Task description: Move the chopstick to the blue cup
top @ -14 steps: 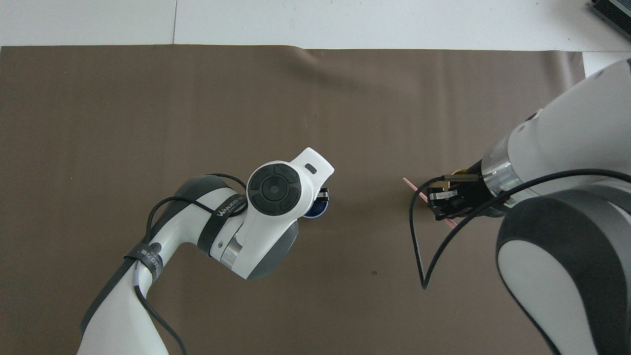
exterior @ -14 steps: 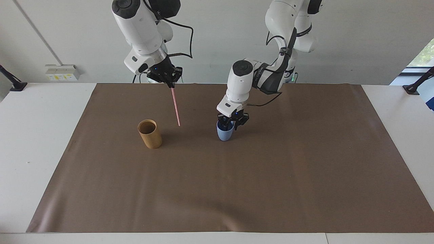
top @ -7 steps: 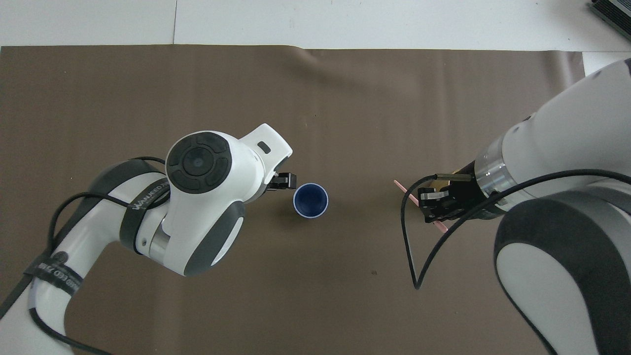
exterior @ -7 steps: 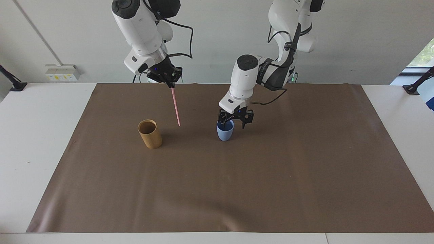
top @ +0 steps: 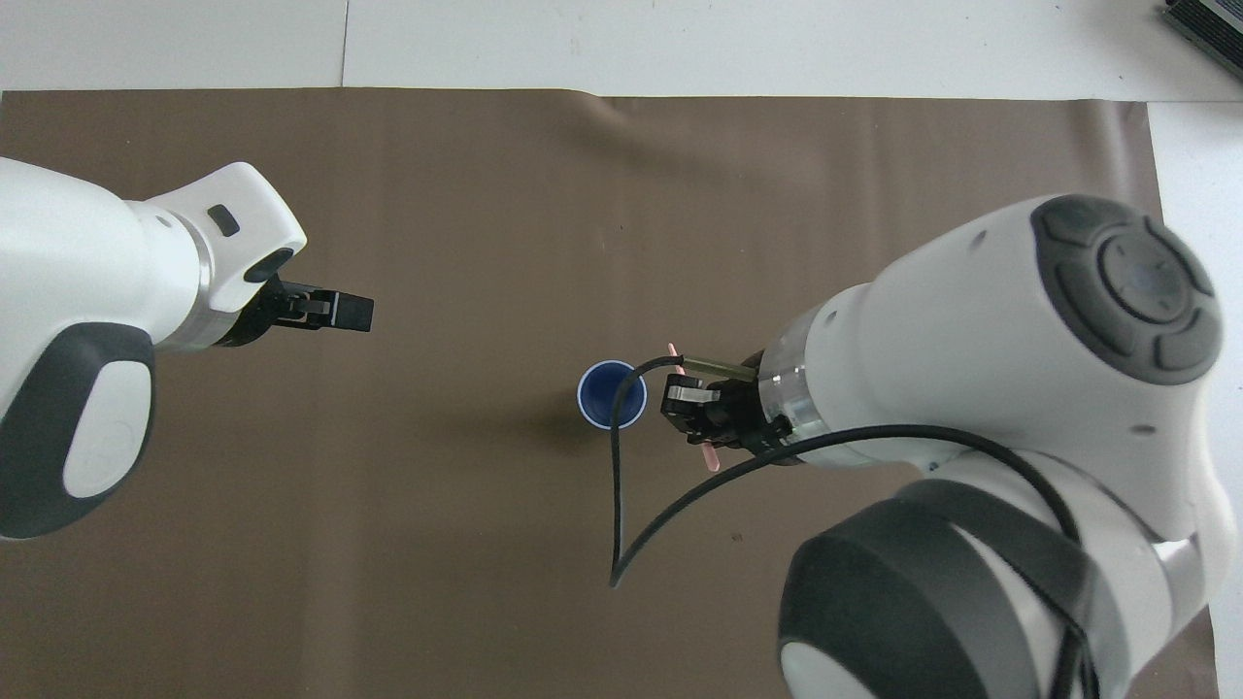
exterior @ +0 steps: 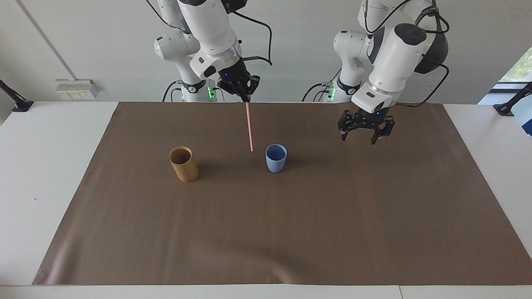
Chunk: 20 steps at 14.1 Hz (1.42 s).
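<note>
One chopstick (exterior: 249, 126) hangs nearly upright from the clenched right end effector (exterior: 244, 96), its tip just beside the blue cup's (exterior: 276, 158) rim (bare mat all around). The left end effector (exterior: 364, 132), released, hovers over open mat (exterior: 374, 199).

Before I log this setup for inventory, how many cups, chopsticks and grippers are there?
Cups: 2, the blue cup and the bamboo cup
Chopsticks: 1, the chopstick
Grippers: 2, the right gripper and the left gripper
Total: 5
</note>
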Each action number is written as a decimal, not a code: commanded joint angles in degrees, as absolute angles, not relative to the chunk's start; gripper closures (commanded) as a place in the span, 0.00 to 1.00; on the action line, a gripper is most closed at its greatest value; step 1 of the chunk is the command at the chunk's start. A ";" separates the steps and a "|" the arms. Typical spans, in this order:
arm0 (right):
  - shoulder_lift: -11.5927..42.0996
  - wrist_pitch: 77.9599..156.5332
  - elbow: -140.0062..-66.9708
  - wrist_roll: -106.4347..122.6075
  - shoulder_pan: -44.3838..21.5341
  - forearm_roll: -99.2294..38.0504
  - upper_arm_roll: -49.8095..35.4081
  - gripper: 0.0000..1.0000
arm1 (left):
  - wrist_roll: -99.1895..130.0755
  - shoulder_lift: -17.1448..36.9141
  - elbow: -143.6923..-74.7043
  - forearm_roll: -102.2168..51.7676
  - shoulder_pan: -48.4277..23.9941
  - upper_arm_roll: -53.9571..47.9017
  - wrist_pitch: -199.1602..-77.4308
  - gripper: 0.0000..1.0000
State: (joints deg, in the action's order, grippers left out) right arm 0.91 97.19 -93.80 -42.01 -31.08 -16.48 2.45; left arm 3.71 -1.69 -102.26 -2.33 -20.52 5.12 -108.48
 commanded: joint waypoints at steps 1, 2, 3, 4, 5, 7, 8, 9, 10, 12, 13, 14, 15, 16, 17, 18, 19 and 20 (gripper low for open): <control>3.87 98.79 -92.28 -45.26 -33.13 -16.70 2.37 1.00 | -2.25 -0.62 -92.05 -1.76 -16.10 4.57 -98.04 0.00; 3.87 98.70 -92.55 -45.35 -33.22 -16.79 2.37 1.00 | -4.03 -0.62 -90.11 -1.67 -14.52 4.57 -95.82 0.00; 3.87 98.53 -92.81 -45.53 -33.57 -17.40 2.29 1.00 | -4.83 -0.53 -88.96 -1.41 -13.20 4.48 -94.50 0.00; 3.87 98.35 -93.51 -46.48 -34.71 -17.92 2.29 1.00 | -5.01 -0.53 -88.42 -1.32 -12.31 4.57 -93.18 0.00; 3.95 98.78 -94.82 -47.54 -36.02 -18.02 2.20 1.00 | -4.92 -0.44 -87.29 -1.41 -12.13 4.57 -91.42 0.00; 4.83 99.49 -95.54 -47.20 -36.21 -18.02 2.20 1.00 | -4.92 1.04 -84.12 -1.14 -12.04 4.57 -87.20 0.00; 5.27 99.58 -95.10 -46.59 -35.86 -17.93 2.20 1.00 | -5.01 1.32 -83.68 -1.14 -11.69 4.57 -86.93 0.00; 5.80 99.93 -94.58 -46.15 -35.60 -18.10 2.20 1.00 | -5.36 1.58 -83.41 -1.06 -10.73 4.57 -86.92 0.00; 5.89 101.15 -94.66 -45.97 -35.51 -18.02 2.20 1.00 | -5.54 1.84 -82.28 -1.14 -10.37 4.57 -86.75 0.00; 6.24 102.12 -94.75 -45.88 -35.42 -18.02 2.20 1.00 | -5.71 2.81 -81.30 -1.06 -10.46 4.57 -85.26 0.00; 6.76 102.56 -94.83 -45.88 -35.51 -18.02 2.20 1.00 | -5.71 2.46 -81.39 -0.88 -10.46 4.57 -85.34 0.00; 6.85 103.35 -95.10 -45.88 -35.51 -18.02 2.20 1.00 | -5.80 2.37 -81.47 -0.79 -10.37 4.57 -85.43 0.00; 6.86 103.97 -95.62 -45.79 -35.33 -18.02 2.20 1.00 | -6.58 2.20 -81.82 -0.79 -9.85 4.57 -85.60 0.00; 6.94 104.15 -95.80 -45.09 -35.25 -18.02 2.20 1.00 | -8.24 2.11 -82.00 -0.88 -9.23 4.48 -85.43 0.00; 7.55 104.59 -95.80 -44.65 -35.16 -18.02 2.20 1.00 | -9.48 1.76 -82.52 -0.88 -8.97 4.48 -85.43 0.00; 7.82 104.76 -95.89 -44.56 -35.07 -18.02 2.20 1.00 | -9.49 1.32 -83.23 -0.88 -8.96 4.57 -85.78 0.00; 7.82 104.85 -95.89 -44.56 -34.63 -18.02 2.20 1.00 | -9.49 1.23 -83.41 -0.88 -8.88 4.48 -85.87 0.00; 7.91 105.20 -96.15 -44.30 -34.02 -18.10 2.20 1.00 | -9.49 1.23 -83.58 -0.88 -8.88 4.48 -85.87 0.00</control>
State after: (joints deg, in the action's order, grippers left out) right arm 7.98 103.87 -95.18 -46.32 -35.67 -16.82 2.55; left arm -8.31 1.53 -83.57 -1.69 -9.78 5.19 -86.93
